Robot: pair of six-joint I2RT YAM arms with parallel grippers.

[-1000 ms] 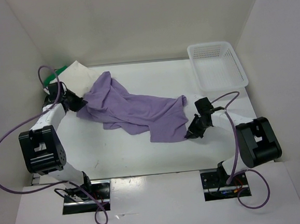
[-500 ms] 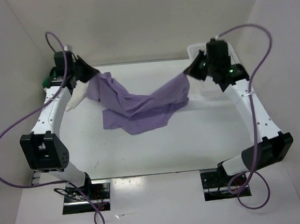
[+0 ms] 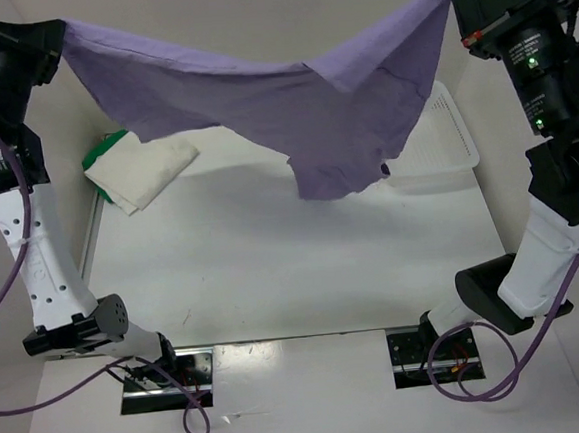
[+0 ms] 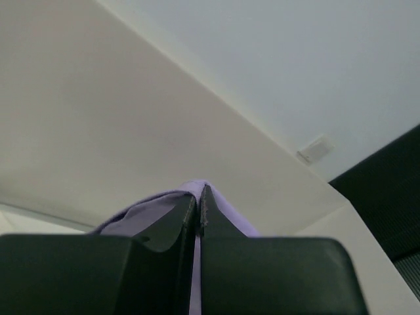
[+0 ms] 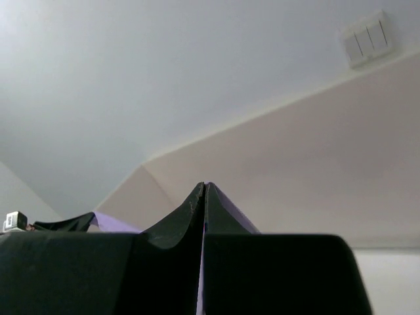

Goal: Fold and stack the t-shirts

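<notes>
Lavender cloth hangs in the air: the pale purple t-shirt (image 3: 291,106) is stretched between the two arms, high above the table (image 3: 274,268) and touching it nowhere. Its top edge sags in a shallow line from one held end to the other. The loose body drops in a rumpled point below the middle, somewhat towards the right. Spread and raised like this, the shirt can fall open under its own weight. That is probably the aim, since an untangled garment is far easier to lay flat and fold.

The left gripper (image 3: 53,34) holds one end at the upper left. Its wrist view shows the jaws pressed together with a thin fold of purple caught between them. The right gripper (image 3: 456,5) does the same at the upper right, jaws closed tight on the cloth, which shows purple beside its fingers in its own wrist view.

Below, at the far left of the table, the cream-white t-shirt (image 3: 150,165) lies folded on top of the green t-shirt (image 3: 104,154), of which only an edge peeks out. This looks like the stack the purple one is meant to join. A white mesh basket (image 3: 449,134) sits at the far right, partly hidden behind the hanging cloth.

Two shirts appear done, and the third is at the spreading stage with its folding not yet begun.
</notes>
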